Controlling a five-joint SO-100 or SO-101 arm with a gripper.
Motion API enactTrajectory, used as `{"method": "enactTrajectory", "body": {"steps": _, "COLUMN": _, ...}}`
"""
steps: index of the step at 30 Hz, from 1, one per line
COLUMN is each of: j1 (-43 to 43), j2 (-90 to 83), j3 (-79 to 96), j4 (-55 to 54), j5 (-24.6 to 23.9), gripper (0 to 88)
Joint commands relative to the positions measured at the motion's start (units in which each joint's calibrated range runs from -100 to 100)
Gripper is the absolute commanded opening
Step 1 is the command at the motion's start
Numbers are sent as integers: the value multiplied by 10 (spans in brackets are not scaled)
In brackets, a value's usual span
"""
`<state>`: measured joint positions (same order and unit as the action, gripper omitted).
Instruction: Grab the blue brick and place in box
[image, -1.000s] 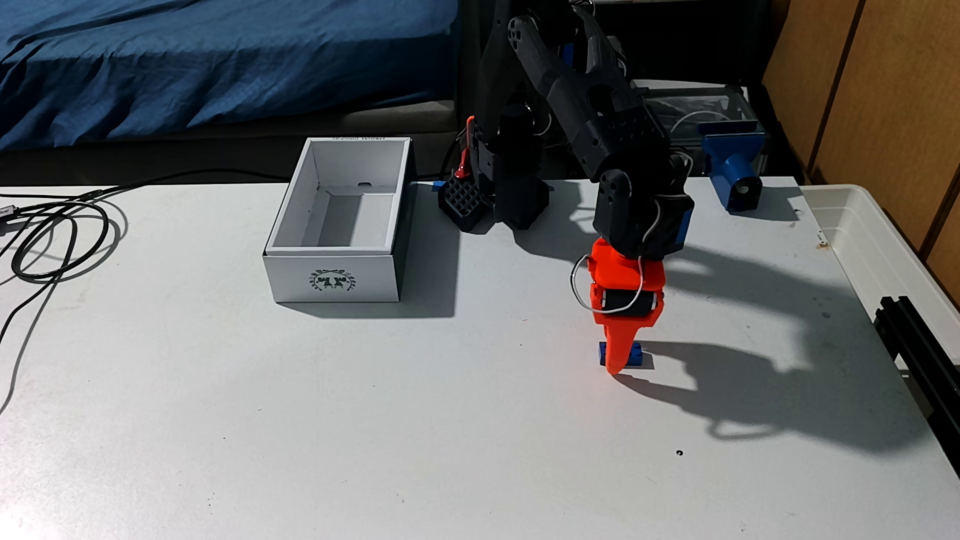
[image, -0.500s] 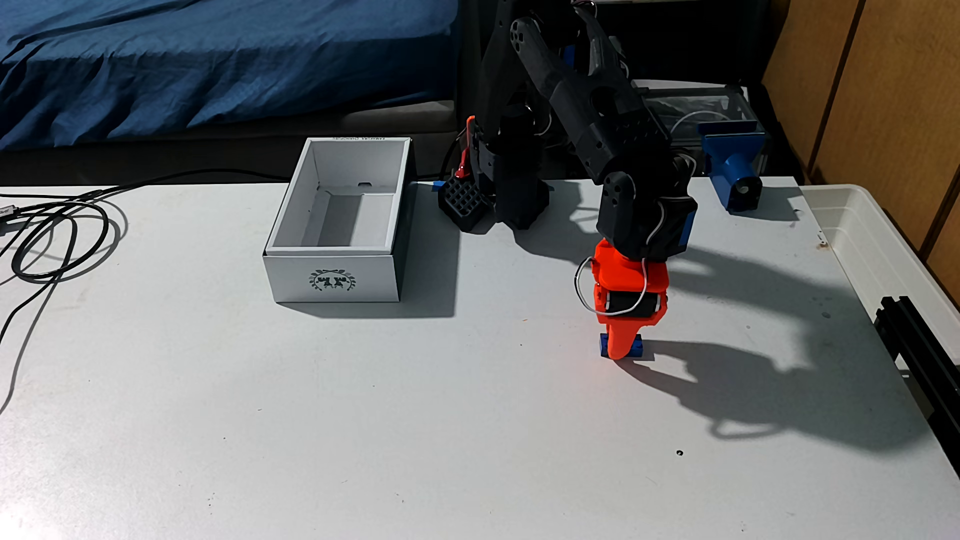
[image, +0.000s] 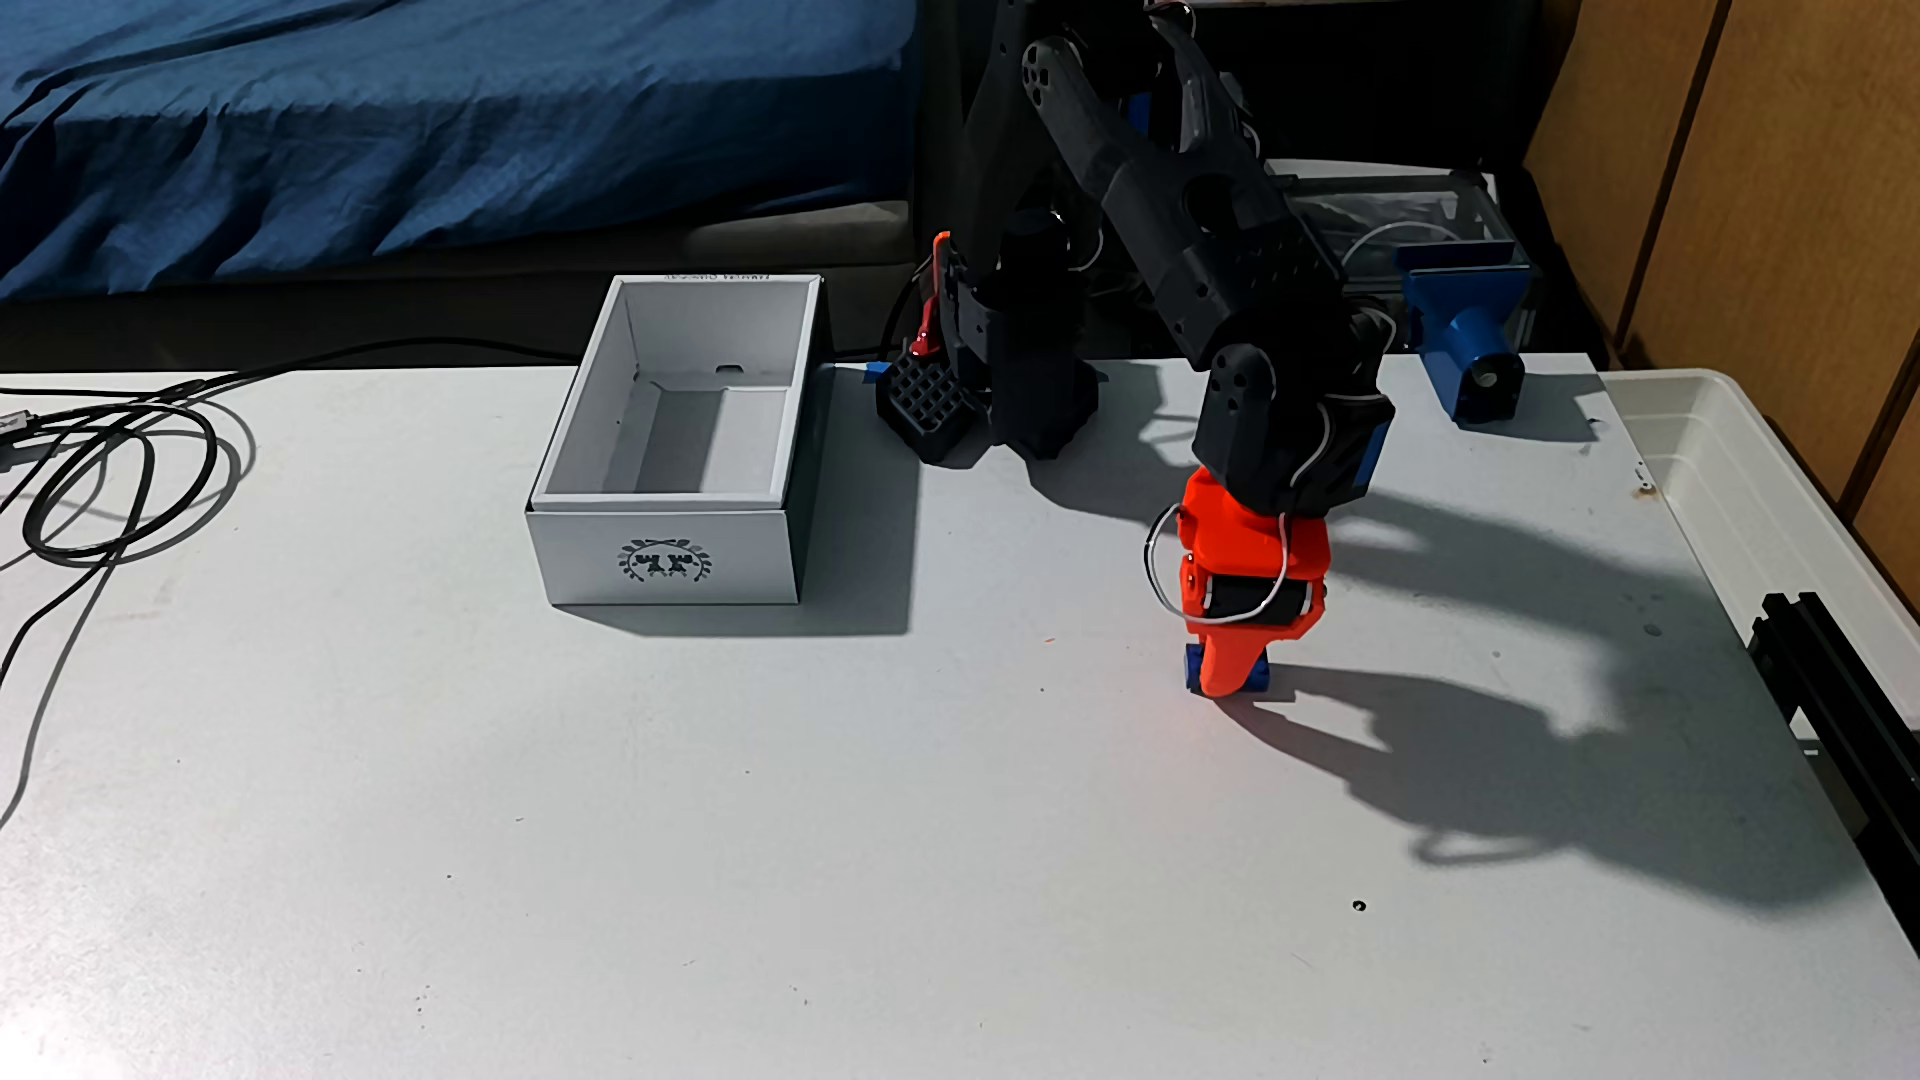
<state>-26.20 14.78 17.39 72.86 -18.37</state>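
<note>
Right of centre on the white bench (image: 727, 831), the blue brick (image: 1193, 662) sits pinched in the orange tool (image: 1226, 680), its two ends poking out on either side of the near orange finger (image: 1229, 665). The brick looks to be just clear of the bench surface, though the gap is hard to judge (the tool's own shadow falls right beneath and to the right of it). The tool points straight down, hanging from the black arm (image: 1226, 260), with a white wire looping around its orange body.

The box (image: 665, 556) stands well apart to the left in this fixed view, open-topped, with its dark wreath emblem on the short wall facing the camera. Between the box and the arm's base sits a small black grid-patterned part (image: 925, 405). Farther right, at the back edge of the bench, is a blue clamp-like part (image: 1465, 343), and a translucent white tub (image: 1766, 488) lies along the right side. Black cables (image: 114, 467) coil at the left edge, and a blue bedsheet (image: 416, 125) fills the background.
</note>
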Motion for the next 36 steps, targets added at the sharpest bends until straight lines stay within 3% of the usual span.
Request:
{"method": "enactTrajectory", "body": {"steps": 1, "j1": 31, "j2": -10, "j3": -73, "j4": 62, "j5": 3, "gripper": 7}}
{"method": "enactTrajectory", "body": {"steps": 10, "j1": 154, "j2": -72, "j3": -295, "j4": 256, "j5": 4, "gripper": 7}}
{"method": "enactTrajectory", "body": {"steps": 17, "j1": 308, "j2": -136, "j3": -306, "j4": 266, "j5": 7, "gripper": 7}}
{"method": "enactTrajectory", "body": {"steps": 27, "j1": 526, "j2": -150, "j3": -254, "j4": 266, "j5": 132, "gripper": 7}}
{"method": "enactTrajectory", "body": {"steps": 36, "j1": 654, "j2": -151, "j3": -215, "j4": 266, "j5": 288, "gripper": 7}}
